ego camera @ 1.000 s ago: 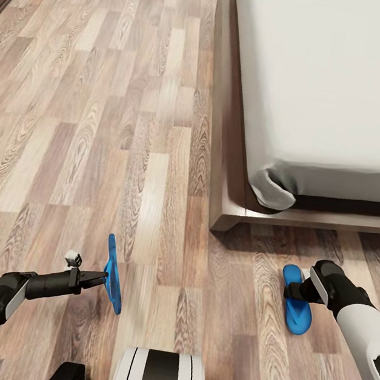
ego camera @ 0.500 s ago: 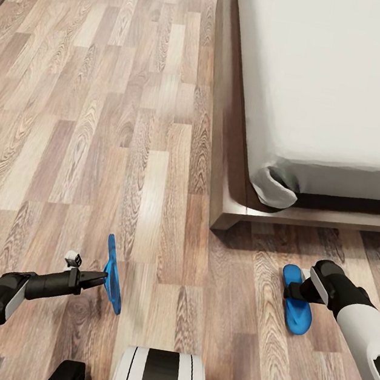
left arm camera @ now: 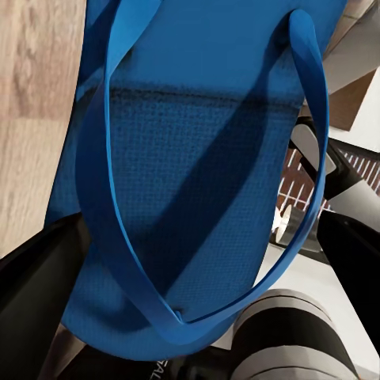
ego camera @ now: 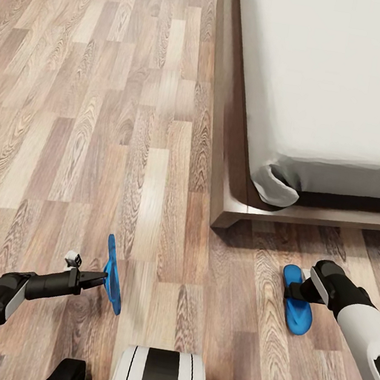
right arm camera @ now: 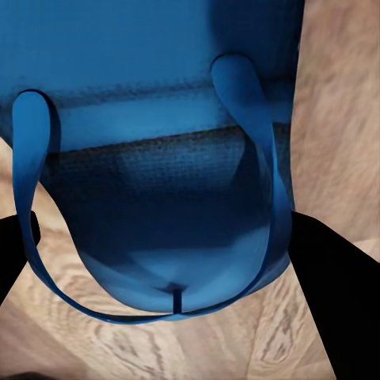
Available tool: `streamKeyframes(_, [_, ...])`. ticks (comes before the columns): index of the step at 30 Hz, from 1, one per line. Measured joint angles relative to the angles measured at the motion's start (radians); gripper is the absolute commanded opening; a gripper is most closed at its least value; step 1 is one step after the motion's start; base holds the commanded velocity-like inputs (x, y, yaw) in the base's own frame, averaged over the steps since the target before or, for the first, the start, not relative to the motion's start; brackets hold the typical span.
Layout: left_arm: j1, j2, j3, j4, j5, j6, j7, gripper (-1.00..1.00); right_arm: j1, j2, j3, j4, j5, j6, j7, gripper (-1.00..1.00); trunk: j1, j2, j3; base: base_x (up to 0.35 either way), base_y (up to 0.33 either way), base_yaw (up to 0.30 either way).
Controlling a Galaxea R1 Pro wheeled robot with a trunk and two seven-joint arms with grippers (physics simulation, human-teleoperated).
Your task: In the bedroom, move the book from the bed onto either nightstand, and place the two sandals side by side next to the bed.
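Note:
My left gripper (ego camera: 101,278) is shut on a bright blue sandal (ego camera: 114,273) that stands on its edge just above the wooden floor, left of my base. In the left wrist view this sandal (left arm camera: 190,158) and its thin straps sit between the dark fingers (left arm camera: 39,301). My right gripper (ego camera: 296,291) is shut on the other sandal (ego camera: 297,308), sole down and low over the floor, below the bed's foot corner. That sandal (right arm camera: 158,119) lies between the black fingers (right arm camera: 332,293). The bed (ego camera: 226,211) with its light-grey mattress (ego camera: 329,83) is at the upper right. The book and the nightstand are out of view.
Wood-plank floor (ego camera: 104,109) stretches wide to the left of the bed. The dark wooden bed frame juts out at its corner (ego camera: 215,225), between the two sandals and farther off. My own base (ego camera: 159,378) is at the picture's lower edge.
The head view has shifted very slightly. Both arms and both sandals keep the same pose.

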Motion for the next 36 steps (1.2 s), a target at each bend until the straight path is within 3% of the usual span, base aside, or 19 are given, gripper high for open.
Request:
streamKeyframes(16, [0.000,0.000,0.001,0.001,0.000,0.000,0.000,-1.00,-0.001,-0.002,0.000,0.000,0.000,0.000,0.000,-1.00,0.000,0.000,0.000,0.000,0.000,0.000])
streamKeyframes(21, [0.000,0.000,0.001,0.001,-0.001,0.000,0.000,-1.00,-0.001,-0.002,0.000,0.000,0.000,0.000,0.000,-1.00,0.002,-0.001,-0.019,0.000,0.000,0.000])
streamKeyframes(36, [0.000,0.007,0.002,0.002,0.000,0.000,0.000,-1.00,-0.002,-0.002,0.000,0.000,-0.001,0.000,0.000,-1.00,0.002,-0.001,-0.019,0.000,0.000,0.000])
